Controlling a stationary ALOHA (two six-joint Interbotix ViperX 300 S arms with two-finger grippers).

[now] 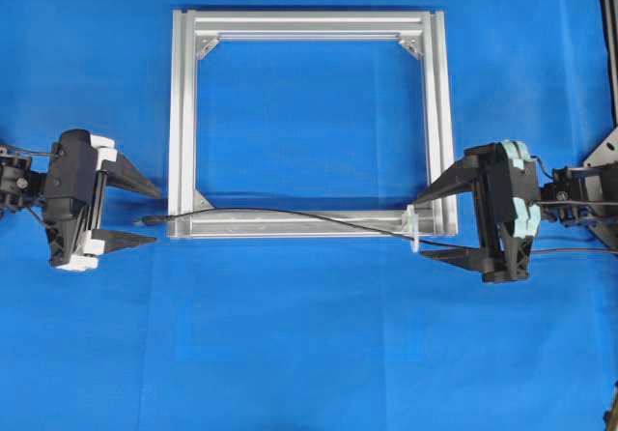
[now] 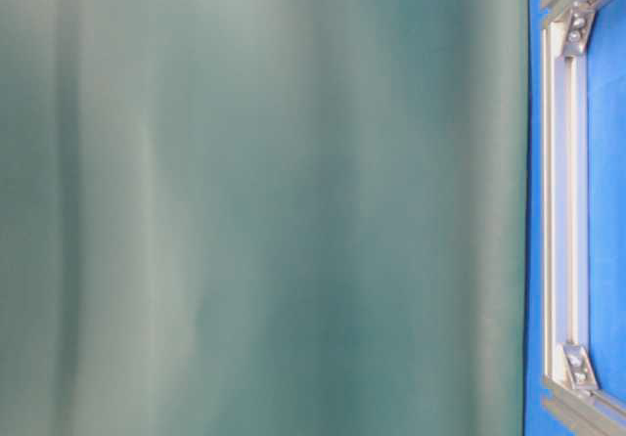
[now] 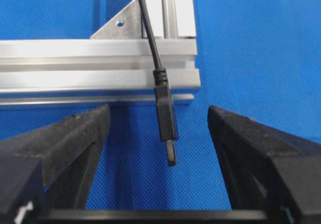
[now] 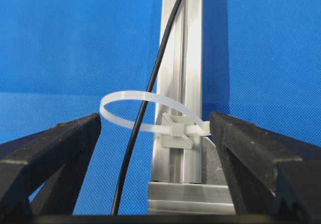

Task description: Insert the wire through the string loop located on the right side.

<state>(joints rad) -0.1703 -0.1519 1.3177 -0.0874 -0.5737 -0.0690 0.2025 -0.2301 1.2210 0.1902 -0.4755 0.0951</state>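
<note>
Thin black wire already passes through the white plastic string loop at the silver aluminium frame's five o'clock corner; its plug tip lies at seven o'clock. Left gripper and right gripper are both released, empty. Threading appears complete; next calls for withdrawal.

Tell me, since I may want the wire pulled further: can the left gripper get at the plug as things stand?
Probably yes. The plug lies loose on the cloth between the open fingers of the left gripper, just past the frame, with nothing in between.
</note>
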